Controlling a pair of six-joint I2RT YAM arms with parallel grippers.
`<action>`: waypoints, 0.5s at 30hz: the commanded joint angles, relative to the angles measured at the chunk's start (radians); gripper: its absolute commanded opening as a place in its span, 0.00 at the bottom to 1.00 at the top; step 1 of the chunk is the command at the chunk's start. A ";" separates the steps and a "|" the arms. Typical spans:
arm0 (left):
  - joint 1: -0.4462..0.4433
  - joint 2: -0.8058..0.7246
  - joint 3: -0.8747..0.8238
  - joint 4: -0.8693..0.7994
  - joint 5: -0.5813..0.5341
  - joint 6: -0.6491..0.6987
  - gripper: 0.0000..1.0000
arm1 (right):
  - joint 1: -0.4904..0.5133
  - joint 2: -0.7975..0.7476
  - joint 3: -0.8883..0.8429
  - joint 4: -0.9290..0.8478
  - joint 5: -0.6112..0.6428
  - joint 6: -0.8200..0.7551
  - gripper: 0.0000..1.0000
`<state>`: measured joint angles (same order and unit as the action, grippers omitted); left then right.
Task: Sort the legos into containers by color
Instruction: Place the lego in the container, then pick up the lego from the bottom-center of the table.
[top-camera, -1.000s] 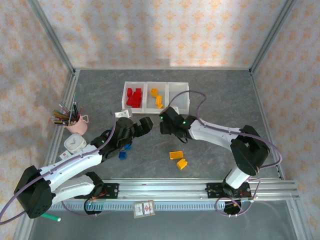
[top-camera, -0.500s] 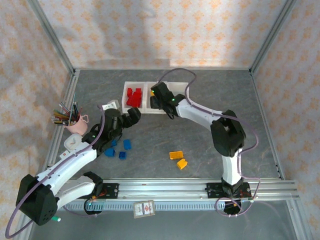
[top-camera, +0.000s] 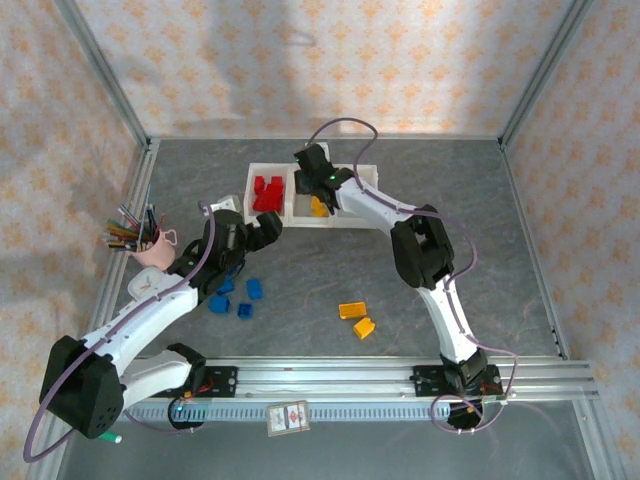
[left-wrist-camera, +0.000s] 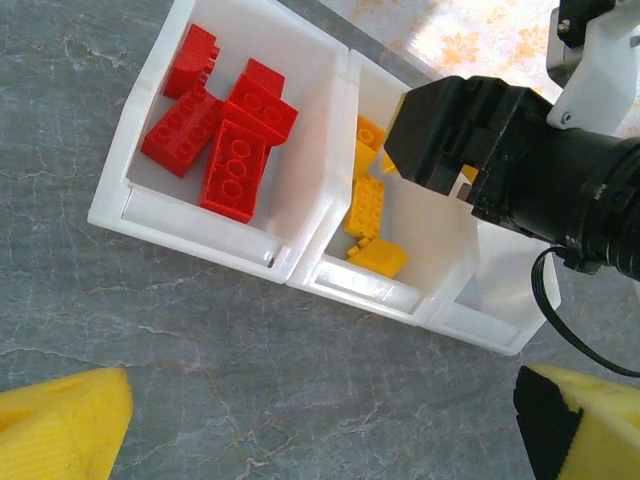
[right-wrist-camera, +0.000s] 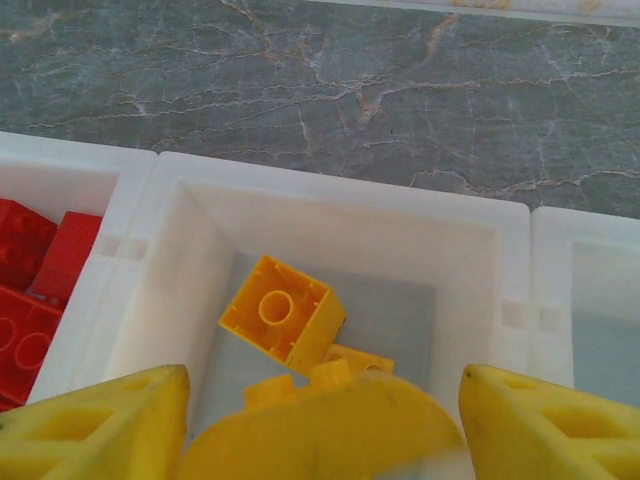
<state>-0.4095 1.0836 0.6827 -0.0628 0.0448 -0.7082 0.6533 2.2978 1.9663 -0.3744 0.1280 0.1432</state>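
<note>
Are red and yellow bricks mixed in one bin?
No, red plastic bricks lie in one white plastic bin, yellow plastic bricks the next.

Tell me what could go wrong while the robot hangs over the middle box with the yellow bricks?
1. The right gripper sits low over the middle bin. A blurry yellow brick right under it might cling on, or bounce out over the rim.
2. The open left gripper hovers near the right arm by the bins, so they might bump.
3. The blue bricks lie beside the left arm, which could sweep them away.
</note>
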 joint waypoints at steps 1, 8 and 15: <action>0.011 -0.004 0.038 0.003 0.003 0.016 0.99 | -0.003 0.006 0.045 -0.037 0.027 -0.021 0.75; 0.012 -0.023 0.040 -0.009 0.007 0.009 0.99 | -0.003 -0.088 -0.004 -0.048 -0.028 -0.011 0.77; 0.011 -0.073 0.009 -0.010 0.061 -0.005 0.99 | -0.003 -0.317 -0.284 -0.010 -0.100 0.040 0.79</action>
<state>-0.4095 1.0462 0.6933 -0.0635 0.0719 -0.7086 0.6533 2.1178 1.7668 -0.3943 0.0628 0.1520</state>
